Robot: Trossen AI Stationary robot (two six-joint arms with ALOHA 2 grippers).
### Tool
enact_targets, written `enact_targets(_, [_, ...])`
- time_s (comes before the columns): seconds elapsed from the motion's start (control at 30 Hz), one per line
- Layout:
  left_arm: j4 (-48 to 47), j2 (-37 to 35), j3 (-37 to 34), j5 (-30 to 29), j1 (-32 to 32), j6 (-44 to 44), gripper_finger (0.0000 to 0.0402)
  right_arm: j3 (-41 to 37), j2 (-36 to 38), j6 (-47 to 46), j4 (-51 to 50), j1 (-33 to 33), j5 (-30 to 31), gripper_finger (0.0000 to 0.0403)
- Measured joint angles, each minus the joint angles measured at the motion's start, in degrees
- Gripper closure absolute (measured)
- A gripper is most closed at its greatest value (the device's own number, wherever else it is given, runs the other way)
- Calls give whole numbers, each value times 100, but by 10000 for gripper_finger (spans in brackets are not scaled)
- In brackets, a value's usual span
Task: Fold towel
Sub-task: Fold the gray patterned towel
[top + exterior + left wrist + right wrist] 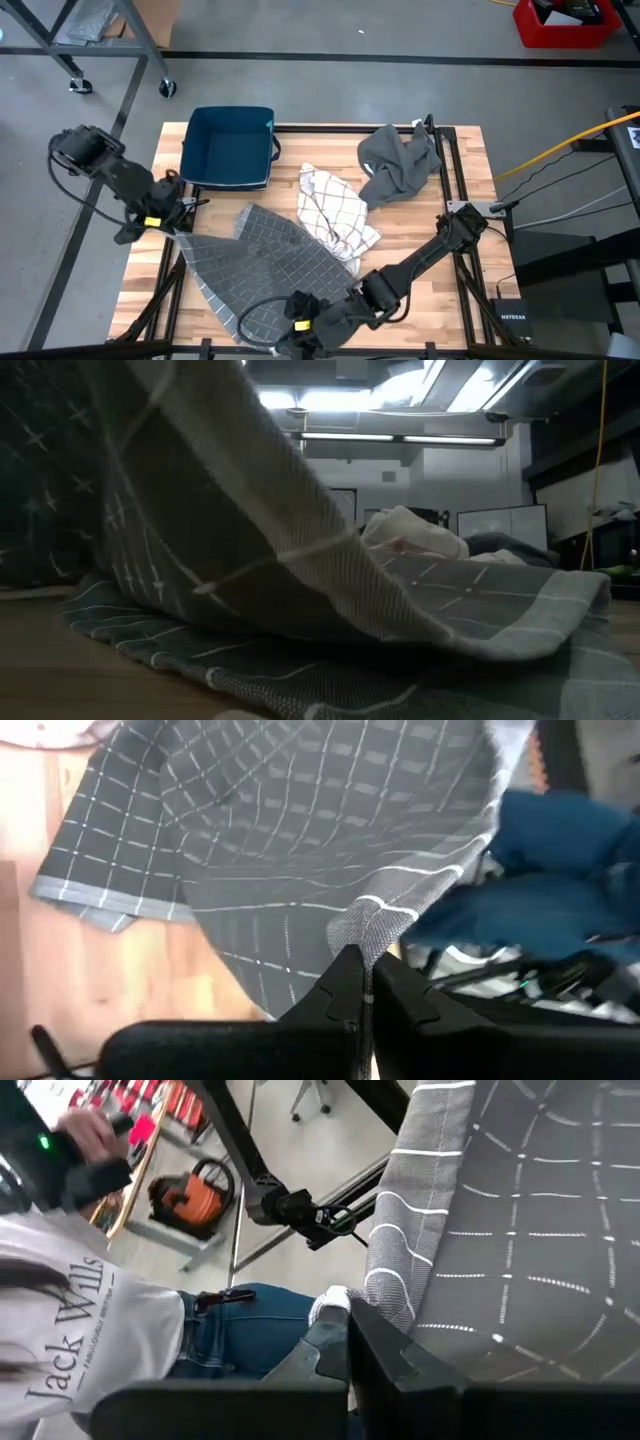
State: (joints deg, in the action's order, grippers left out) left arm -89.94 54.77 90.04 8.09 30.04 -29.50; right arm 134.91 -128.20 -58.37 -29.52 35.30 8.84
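A grey checked towel (272, 258) lies spread across the middle of the table, and it fills the low view (250, 560). One part of it is raised above the part that lies flat (300, 680). My left gripper (183, 222) is shut on the towel's corner at the table's left. My right gripper (283, 332) is shut on the towel's corner by the near edge. In the wrist views the left fingers (345, 982) and the right fingers (372, 1342) close on cloth. My left gripper pinches the towel's hemmed corner (372, 923) between its two fingers, slanting down from the table's left side. The corner is raised off the wood, and the cloth runs away from it to the part on the table. My right gripper pinches the towel's hemmed edge at a corner (385, 1295) between its two fingers. It comes nearly level, slanting down, from the table's right toward the near edge. The cloth there is raised and runs back onto the table.
A blue bin (230, 146) stands at the far left. A white checked cloth (335, 210) lies crumpled mid-table, with a dark grey cloth (400, 162) at the far right. A person in a white shirt (90, 1330) stands beyond the near edge.
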Motion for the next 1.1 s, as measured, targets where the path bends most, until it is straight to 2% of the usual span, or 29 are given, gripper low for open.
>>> enact_targets(0.13, [-9, -43, -617, -311, 0, 363, 401, 2, -32, -465, 10, 169, 528, 400])
enact_targets(0.4, [225, -114, -1515, -1843, -2, 976, 401, 0, -44, -1058, -88, 425, 1388, 400])
enact_targets(0.6, [969, -114, -1861, -2587, -2, 1414, 401, 2, -44, -1966, -773, 453, 1232, 400])
enact_targets(0.83, [1774, -41, -1993, -3803, -9, 2197, 401, 2, -44, -2794, -1815, 446, 1220, 400])
enact_targets(0.93, [2043, -33, -2199, -3938, -9, 2575, 401, 2, -44, -3247, -2263, 445, 1218, 400])
enact_targets(1.1, [2513, -27, -2803, -4149, -9, 2929, 401, 2, -44, -3340, -2707, 445, 1211, 400])
